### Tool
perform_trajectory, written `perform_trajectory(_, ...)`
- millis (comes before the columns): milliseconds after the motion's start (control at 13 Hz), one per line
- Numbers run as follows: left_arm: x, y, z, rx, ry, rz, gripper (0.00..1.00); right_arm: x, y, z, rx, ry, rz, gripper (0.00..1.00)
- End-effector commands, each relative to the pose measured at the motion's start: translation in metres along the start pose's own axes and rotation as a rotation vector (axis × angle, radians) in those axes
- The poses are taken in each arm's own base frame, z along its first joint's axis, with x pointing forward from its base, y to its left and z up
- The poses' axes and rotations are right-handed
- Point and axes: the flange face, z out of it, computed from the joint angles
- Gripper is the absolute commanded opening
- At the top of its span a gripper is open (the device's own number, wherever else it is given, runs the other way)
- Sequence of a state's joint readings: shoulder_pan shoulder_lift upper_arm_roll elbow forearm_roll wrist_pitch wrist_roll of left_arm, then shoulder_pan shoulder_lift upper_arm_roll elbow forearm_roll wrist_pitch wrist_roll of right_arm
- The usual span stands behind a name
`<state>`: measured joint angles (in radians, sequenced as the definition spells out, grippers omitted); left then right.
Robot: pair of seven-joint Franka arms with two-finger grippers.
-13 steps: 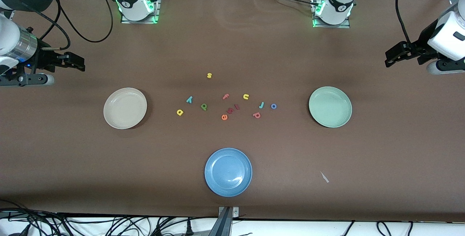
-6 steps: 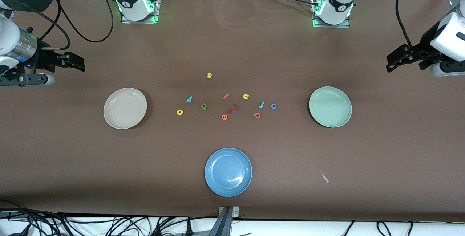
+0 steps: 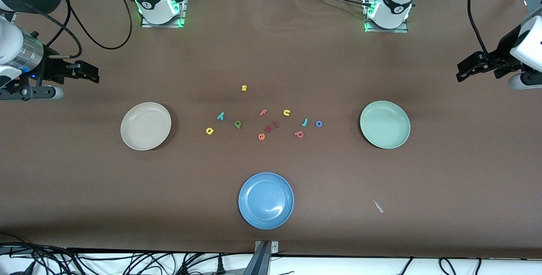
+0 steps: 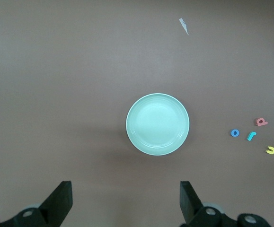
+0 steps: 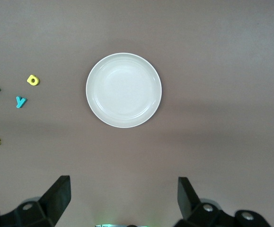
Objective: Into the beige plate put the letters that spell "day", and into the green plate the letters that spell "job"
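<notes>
A plain brown table [image 3: 271, 55] carries three unpatterned plates: a cream-beige plate [image 3: 146, 126] at nine o'clock, a pale mint-green plate [image 3: 385, 124] at three, a blue plate [image 3: 266, 200] at six. Around the centre lie a yellow round-bodied letter [image 3: 209, 130], teal y [image 3: 220, 116], dark green d [image 3: 237, 124], light blue j [image 3: 304, 122], dark blue o [image 3: 319, 124] and salmon-red b [image 3: 299, 133]. With them lie a yellow s [image 3: 244, 88] at twelve, a yellow u [image 3: 286, 112], a salmon f [image 3: 263, 112] and an orange e [image 3: 261, 136].

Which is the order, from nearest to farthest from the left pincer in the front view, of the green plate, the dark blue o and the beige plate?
From the left pincer:
1. Green plate, at the left arm's end of the table.
2. Dark blue o, beside the light blue j.
3. Beige plate, at the right arm's end.
</notes>
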<state>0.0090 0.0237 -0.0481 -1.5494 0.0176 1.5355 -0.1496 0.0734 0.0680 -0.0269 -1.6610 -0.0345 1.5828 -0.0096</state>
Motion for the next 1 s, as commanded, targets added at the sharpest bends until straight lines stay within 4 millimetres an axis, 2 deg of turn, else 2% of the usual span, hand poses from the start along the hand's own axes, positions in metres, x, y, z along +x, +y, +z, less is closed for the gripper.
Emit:
perform_trajectory(0, -0.002, 0.001, -0.006, -0.005, 0.002, 0.02, 1.0, -0.003, -0.001, -0.002, 0.016, -0.006, 0.006, 1.0)
perform_trajectory(308, 0.003, 0.005, 0.001, -0.062, -0.011, 0.018, 1.0, -0.003, -0.001, -0.002, 0.016, -0.006, 0.007, 1.0)
perform_trajectory(923, 0.011, -0.011, -0.002, -0.07, 0.027, -0.014, 1.0, -0.005, -0.001, 0.0, 0.016, -0.025, 0.012, 1.0)
